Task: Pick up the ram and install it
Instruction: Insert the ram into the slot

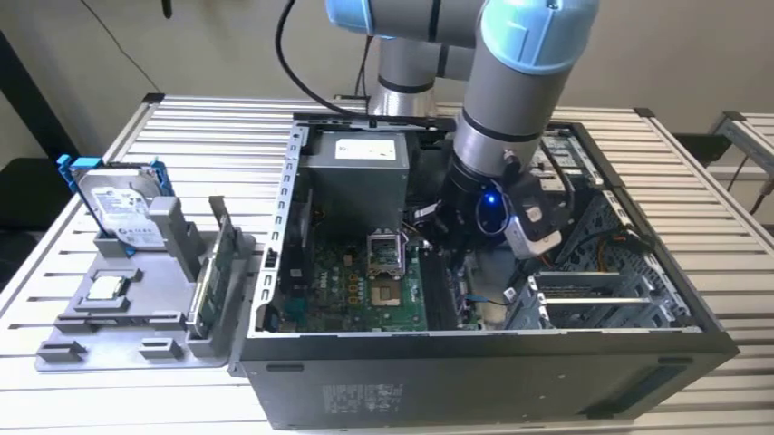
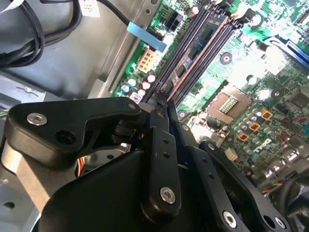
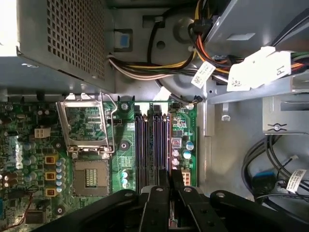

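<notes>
Right up against the lens in both wrist views is the black linkage of the gripper (image 2: 161,99), its two fingers drawn in tight with only a sliver between them. They seem pinched on the near end of the ram (image 2: 200,50), though the contact itself is hard to make out.

In the second wrist view that thin dark stick runs straight away from the fingertips, and its long axis lies parallel to the memory slots (image 3: 145,145) on the green motherboard (image 3: 123,145). It sits in line with the slot on the far side from the processor socket (image 3: 87,128). I can't tell whether it's seated or just over the slot.

In the exterior view the arm (image 1: 508,118) reaches down into the open computer case (image 1: 484,381) on the desk (image 1: 181,118).
</notes>
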Motion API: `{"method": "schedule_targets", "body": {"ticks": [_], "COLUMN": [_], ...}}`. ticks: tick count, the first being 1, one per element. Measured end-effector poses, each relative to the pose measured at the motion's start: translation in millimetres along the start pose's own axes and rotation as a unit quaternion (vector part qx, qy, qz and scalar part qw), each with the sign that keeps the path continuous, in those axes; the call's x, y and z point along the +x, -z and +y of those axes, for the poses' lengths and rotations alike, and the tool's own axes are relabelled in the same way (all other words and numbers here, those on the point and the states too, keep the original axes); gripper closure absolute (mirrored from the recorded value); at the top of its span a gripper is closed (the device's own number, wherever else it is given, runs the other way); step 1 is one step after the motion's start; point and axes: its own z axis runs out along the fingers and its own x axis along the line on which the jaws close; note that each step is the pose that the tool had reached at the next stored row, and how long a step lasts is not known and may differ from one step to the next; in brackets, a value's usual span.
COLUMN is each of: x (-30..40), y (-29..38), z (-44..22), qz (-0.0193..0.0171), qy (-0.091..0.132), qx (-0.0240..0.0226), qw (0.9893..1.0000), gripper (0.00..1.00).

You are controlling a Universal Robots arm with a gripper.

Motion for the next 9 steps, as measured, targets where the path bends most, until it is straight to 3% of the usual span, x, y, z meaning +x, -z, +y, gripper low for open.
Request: {"method": "schedule_targets", "body": {"ticks": [4,9], "x": [-0.1,-0.2], "y": [-6.9,-10.3], "z": [-0.8,-1.7], "qz": [0.0000,0.0000], "qy": [0.000,0.000], "qx": [0.0000,0.0001], "qw": [1.0000,1.0000], "gripper": [0.86,0.86]}}
